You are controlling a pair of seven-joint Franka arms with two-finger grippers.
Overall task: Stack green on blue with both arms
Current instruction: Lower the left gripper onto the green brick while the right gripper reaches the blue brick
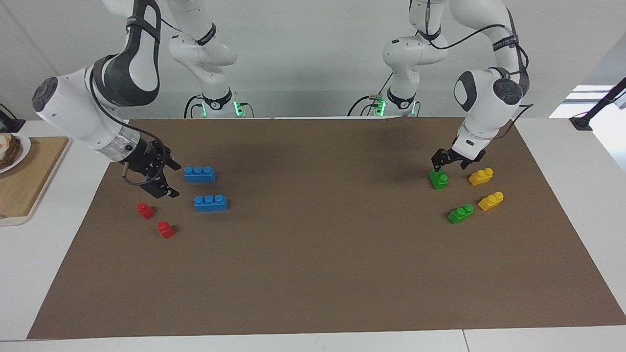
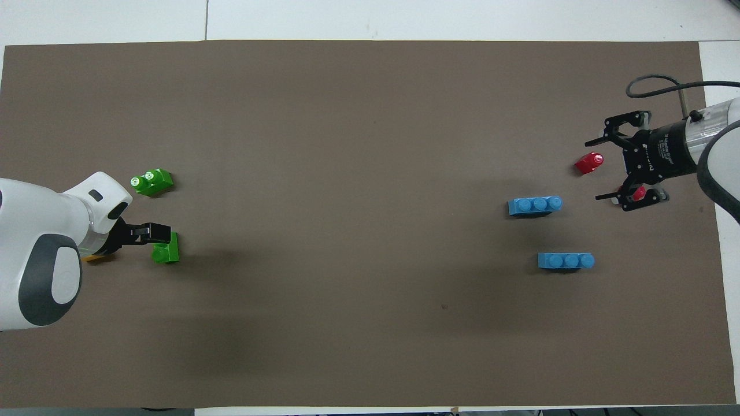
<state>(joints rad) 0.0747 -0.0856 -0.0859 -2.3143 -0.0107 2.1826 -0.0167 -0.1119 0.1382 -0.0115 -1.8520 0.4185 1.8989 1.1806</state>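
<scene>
Two green bricks lie at the left arm's end of the brown mat. My left gripper (image 1: 448,166) is low over the nearer green brick (image 1: 438,180), with both fingertips above its top. The jaws look open. In the overhead view this gripper (image 2: 144,237) sits beside that brick (image 2: 166,252). The second green brick (image 1: 460,213) (image 2: 151,181) lies farther out. Two blue bricks (image 1: 200,174) (image 1: 211,202) lie at the right arm's end and also show in the overhead view (image 2: 566,261) (image 2: 534,205). My right gripper (image 1: 172,178) (image 2: 598,170) hovers open and empty beside them.
Two red bricks (image 1: 145,210) (image 1: 166,229) lie under and beside the right gripper. Two yellow bricks (image 1: 480,176) (image 1: 491,201) lie beside the green ones. A wooden board (image 1: 29,181) with a plate (image 1: 12,151) stands off the mat at the right arm's end.
</scene>
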